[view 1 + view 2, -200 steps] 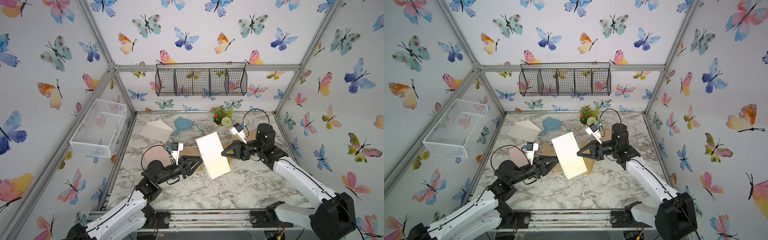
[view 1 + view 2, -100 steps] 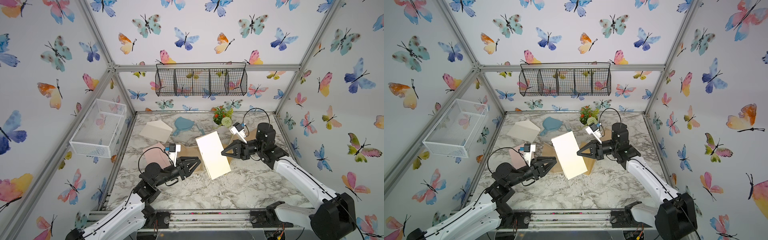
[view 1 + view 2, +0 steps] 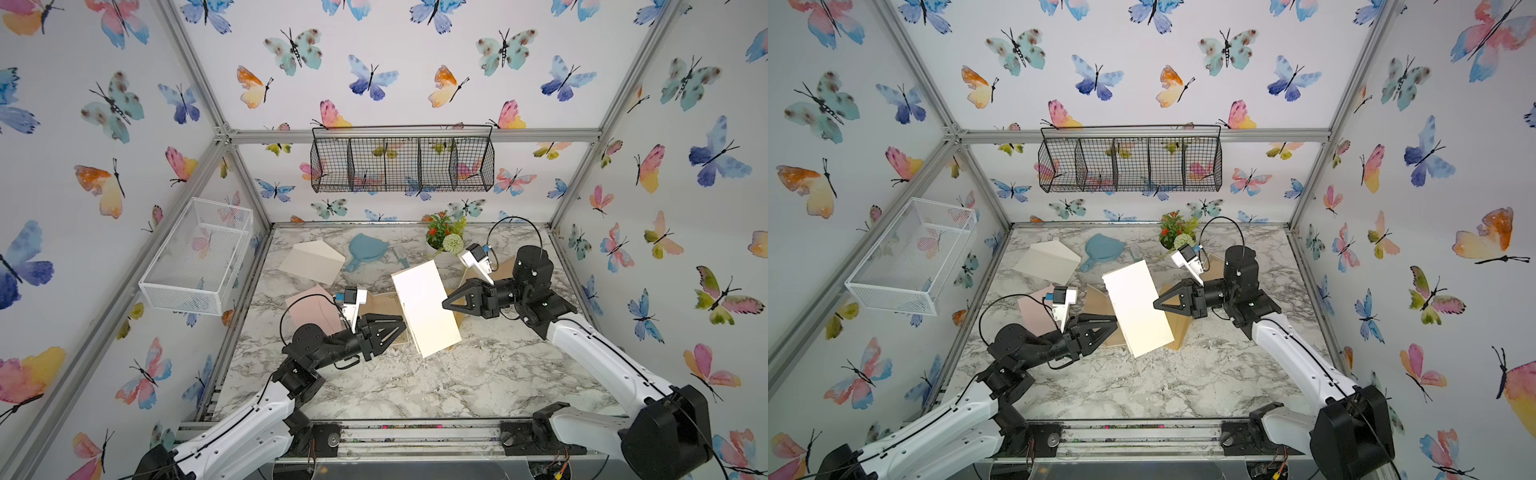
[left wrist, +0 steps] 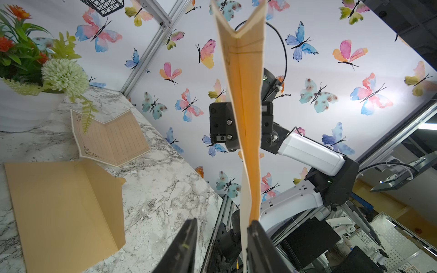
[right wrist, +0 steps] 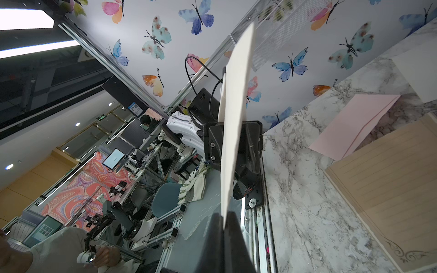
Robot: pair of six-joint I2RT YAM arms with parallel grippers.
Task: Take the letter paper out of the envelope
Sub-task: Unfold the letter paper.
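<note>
The right gripper (image 3: 445, 302) clamps the light, floppy cream paper envelope (image 3: 426, 307) aloft. The left gripper (image 4: 222, 222), jaws apart, should likely pinch the thin letter's edge gently.

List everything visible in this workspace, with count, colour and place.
held envelope: one, cream, midair between grippers
open envelope: one, cream, table's far left
pink envelope: one, pink, table's left
brown envelope: one, tan, on table below held envelope
potted flowers: one, white pot, table's far side
lined letter paper: two, beige; beside the pink envelope, another by the potted flowers
paddle-shaped item: one, blue, far middle
wire basket: one, black, back wall
mesh basket: one, white, left wall
table: one, marble
left gripper: one, black, open at the held envelope's edge
right gripper: one, black, shut on the held envelope
</note>
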